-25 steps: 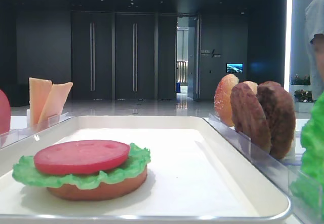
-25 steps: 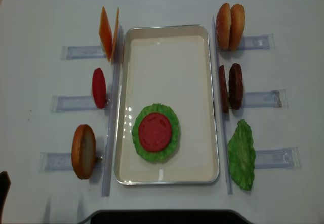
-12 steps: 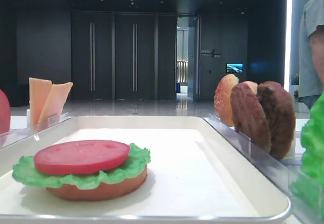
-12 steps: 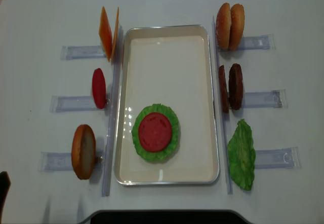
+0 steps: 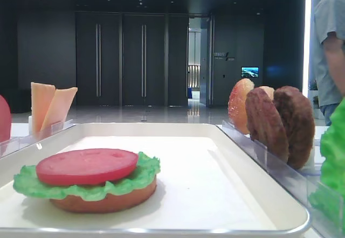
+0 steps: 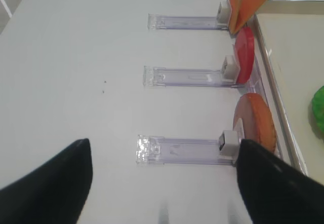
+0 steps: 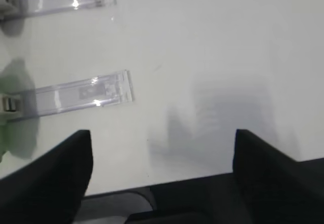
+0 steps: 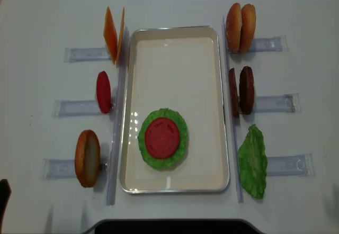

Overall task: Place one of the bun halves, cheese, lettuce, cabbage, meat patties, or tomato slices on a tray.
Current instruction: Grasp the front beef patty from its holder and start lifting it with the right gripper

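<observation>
The right gripper hangs over bare table, fingers spread wide with nothing between them; the left gripper likewise gapes, unladen, beside the clear holders. The tray runs lengthwise away from the robot. In its near half a tomato slice lies flat on lettuce over a bun base; the far half is bare. Left of the tray, standing on edge: a bun half, another tomato slice, cheese. Right of it: a spare lettuce leaf, meat patties, two bun halves.
</observation>
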### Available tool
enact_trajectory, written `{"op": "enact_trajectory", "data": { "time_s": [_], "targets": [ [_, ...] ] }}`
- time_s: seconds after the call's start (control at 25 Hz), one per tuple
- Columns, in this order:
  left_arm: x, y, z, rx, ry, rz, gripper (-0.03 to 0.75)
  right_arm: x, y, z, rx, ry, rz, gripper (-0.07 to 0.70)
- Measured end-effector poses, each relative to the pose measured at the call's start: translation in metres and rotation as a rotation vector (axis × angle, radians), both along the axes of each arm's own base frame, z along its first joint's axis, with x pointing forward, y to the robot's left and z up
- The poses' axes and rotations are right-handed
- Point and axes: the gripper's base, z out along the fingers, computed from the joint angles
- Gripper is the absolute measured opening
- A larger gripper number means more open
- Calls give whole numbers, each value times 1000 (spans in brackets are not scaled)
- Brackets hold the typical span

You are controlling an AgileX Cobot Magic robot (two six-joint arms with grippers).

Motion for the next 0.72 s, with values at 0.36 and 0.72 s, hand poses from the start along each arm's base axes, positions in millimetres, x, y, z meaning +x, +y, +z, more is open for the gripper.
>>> {"op": "enact_trajectory", "data": {
  "time_s": [0.36, 0.72],
  "targets": [
    [0, 0, 0, 0, 0, 0, 692, 72, 1, 22, 82, 140, 136, 540],
    [0, 0, 0, 0, 0, 0, 692, 145, -5, 26, 120, 232, 175, 540]
  ]
}}
